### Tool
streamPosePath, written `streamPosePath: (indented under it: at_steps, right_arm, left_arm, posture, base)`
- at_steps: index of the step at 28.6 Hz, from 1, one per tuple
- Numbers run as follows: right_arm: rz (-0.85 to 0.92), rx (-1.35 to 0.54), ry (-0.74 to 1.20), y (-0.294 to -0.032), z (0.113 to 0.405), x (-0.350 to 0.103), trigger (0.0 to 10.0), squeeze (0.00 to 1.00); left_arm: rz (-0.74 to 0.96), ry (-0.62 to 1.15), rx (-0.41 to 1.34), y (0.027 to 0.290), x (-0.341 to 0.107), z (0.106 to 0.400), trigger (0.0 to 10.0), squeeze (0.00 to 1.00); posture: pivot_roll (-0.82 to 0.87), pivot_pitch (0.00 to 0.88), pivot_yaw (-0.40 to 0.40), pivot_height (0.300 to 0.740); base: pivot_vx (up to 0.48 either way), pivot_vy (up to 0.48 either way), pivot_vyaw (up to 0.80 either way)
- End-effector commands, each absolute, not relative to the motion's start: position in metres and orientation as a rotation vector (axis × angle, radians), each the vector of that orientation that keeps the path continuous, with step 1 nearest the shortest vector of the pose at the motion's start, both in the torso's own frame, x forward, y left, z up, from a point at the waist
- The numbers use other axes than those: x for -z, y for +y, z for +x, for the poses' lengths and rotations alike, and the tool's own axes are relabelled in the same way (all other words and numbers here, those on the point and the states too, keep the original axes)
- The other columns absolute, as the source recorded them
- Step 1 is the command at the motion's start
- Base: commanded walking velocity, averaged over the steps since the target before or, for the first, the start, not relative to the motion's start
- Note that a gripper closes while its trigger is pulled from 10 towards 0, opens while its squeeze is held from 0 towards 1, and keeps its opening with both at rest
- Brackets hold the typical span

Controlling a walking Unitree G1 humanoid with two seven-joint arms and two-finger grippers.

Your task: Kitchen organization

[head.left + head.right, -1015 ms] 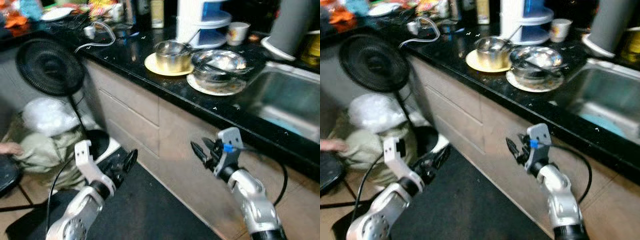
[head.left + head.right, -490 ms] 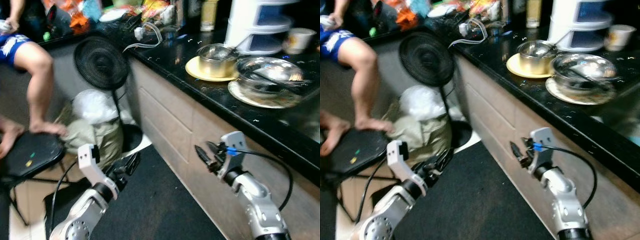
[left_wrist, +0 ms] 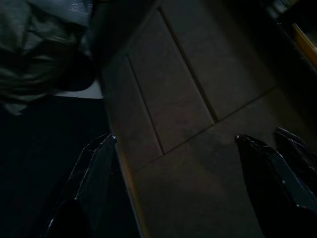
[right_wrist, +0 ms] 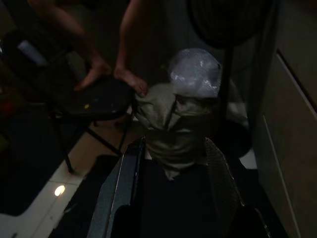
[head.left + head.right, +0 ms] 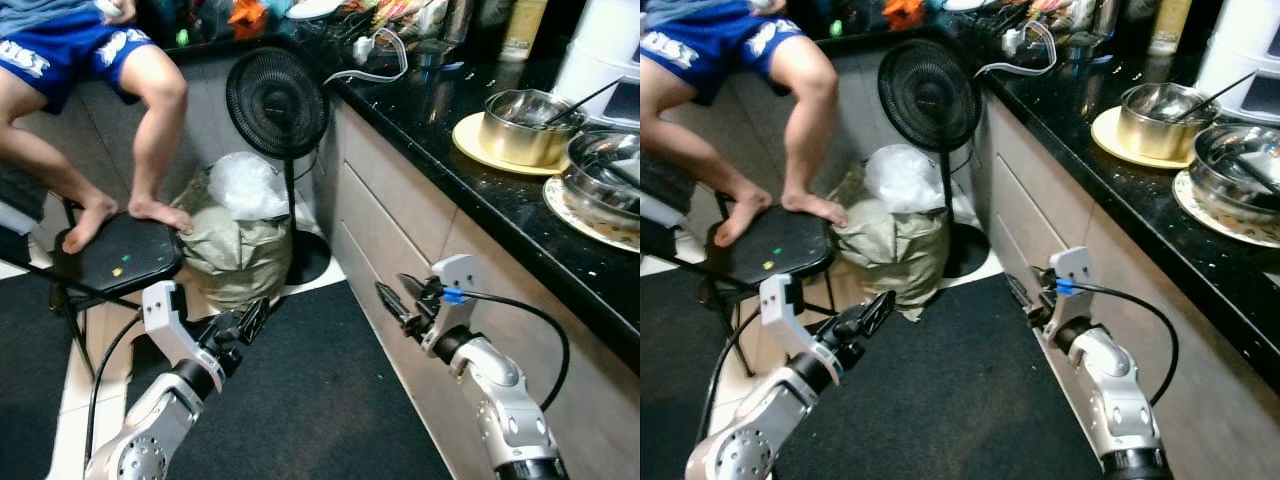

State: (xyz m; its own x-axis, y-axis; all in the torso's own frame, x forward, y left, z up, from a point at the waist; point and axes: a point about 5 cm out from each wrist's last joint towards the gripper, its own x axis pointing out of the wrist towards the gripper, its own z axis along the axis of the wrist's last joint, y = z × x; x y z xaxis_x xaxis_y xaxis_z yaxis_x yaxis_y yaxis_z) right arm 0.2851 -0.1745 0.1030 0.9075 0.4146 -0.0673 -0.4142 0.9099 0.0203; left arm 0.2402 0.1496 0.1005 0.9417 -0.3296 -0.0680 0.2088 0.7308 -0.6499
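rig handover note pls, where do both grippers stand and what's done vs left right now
Left gripper: open, empty, high over the black mat, pointing toward the cabinet.
Right gripper: open, empty, held just in front of the cabinet drawers.
Counter: steel pot on a yellow plate, steel bowl on a white plate beside it, clutter at the far end.
Floor: fan, sack with a plastic bag on top, person's feet on a black stool.
Done: nothing visibly moved.
Left: all the dishes and clutter.
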Motion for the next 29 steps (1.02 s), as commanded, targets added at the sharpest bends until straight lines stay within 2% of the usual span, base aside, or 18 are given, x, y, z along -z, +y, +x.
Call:
streamPosePath:
  at_steps: [1, 22, 29]
  right_arm:
    - [0.016, -0.436, 0.055, -0.1721, 0.2839, -0.1036, 10.0, 0.0]
    - [0.011, -0.461, 0.067, -0.1707, 0.2823, -0.1014, 10.0, 0.0]
    - [0.004, -0.477, 0.065, -0.17, 0.282, -0.1028, 10.0, 0.0]
  left_arm:
    - [-0.675, 0.186, 0.295, 0.1506, -0.1006, 0.2408, 10.0, 0.0]
    - [-0.636, 0.185, 0.283, 0.1497, -0.0992, 0.2392, 10.0, 0.0]
    - [-0.636, 0.178, 0.283, 0.1482, -0.1007, 0.2393, 10.0, 0.0]
  posture:
    - [0.08, 0.0, 0.044, 0.74]
    - [0.09, 0.0, 0.029, 0.74]
    - [0.07, 0.0, 0.02, 0.74]
  base:
    - [0.0, 0.0, 0.0]
    - [0.0, 0.0, 0.0]
    - [0.0, 0.0, 0.71]
